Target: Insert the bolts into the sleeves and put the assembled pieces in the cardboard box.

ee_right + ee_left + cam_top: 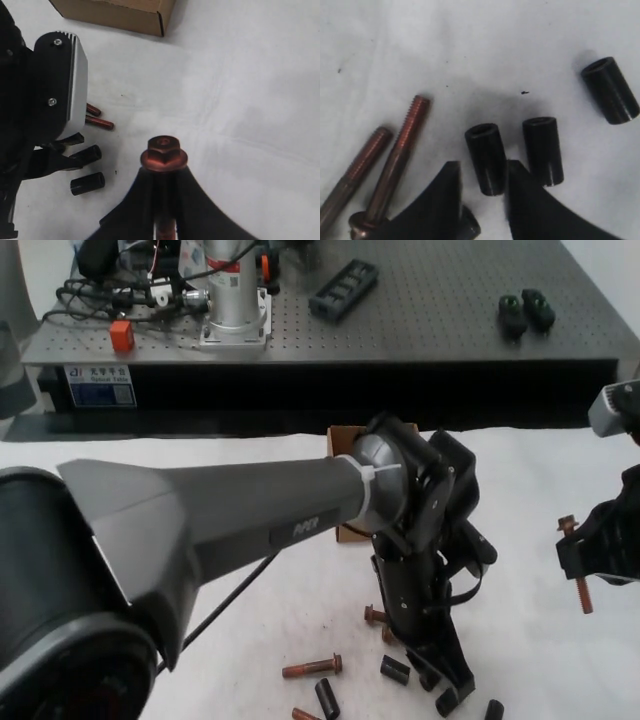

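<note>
Between the spread fingers of the left gripper (482,172) a black sleeve (486,150) lies on the white cloth (470,45), not yet clamped. One finger sits just beside a second sleeve (543,150), so closing could knock that one rolling or skew the grasp. Two loose bolts (400,150) lie near. Off to the side, the right gripper (164,176) pinches a bolt (164,152) upright over bare cloth, with the cardboard box (115,12) beyond and room between.

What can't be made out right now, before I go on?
Cardboard box: high view, the left arm covers most of it; contents unseen.
Another sleeve: left wrist view, mostly under the left fingers.
Held bolt: right wrist view, shank mostly hidden between the right fingers.
</note>
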Robot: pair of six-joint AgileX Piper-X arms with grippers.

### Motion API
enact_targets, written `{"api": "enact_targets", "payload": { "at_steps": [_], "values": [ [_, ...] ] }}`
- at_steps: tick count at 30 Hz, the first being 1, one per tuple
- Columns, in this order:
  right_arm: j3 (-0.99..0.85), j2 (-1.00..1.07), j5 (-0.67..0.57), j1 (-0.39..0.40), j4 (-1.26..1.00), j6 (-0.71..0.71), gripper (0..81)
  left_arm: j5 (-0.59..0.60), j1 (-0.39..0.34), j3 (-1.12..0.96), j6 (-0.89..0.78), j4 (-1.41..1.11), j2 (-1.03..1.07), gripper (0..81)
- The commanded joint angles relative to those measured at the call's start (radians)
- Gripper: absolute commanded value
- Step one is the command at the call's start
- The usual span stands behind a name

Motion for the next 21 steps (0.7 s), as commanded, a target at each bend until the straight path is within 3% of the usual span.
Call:
{"api": "enact_targets", "payload": {
  "at_steps": [1,18,21],
  "values": [
    [-0.001,-0.014,-0.008,-0.002,0.000,0.008,2.7,0.010,-0.009,-0.010,-0.026,0.006,0.013,22.5],
    [-0.001,-0.014,-0.008,0.010,0.000,0.013,2.7,0.032,-0.031,-0.011,-0.009,-0.012,0.058,22.3],
    [-0.001,-0.014,-0.008,0.016,0.000,0.013,2.7,0.015,-0.038,-0.011,-0.009,-0.016,0.059,16.0]
  ]
}}
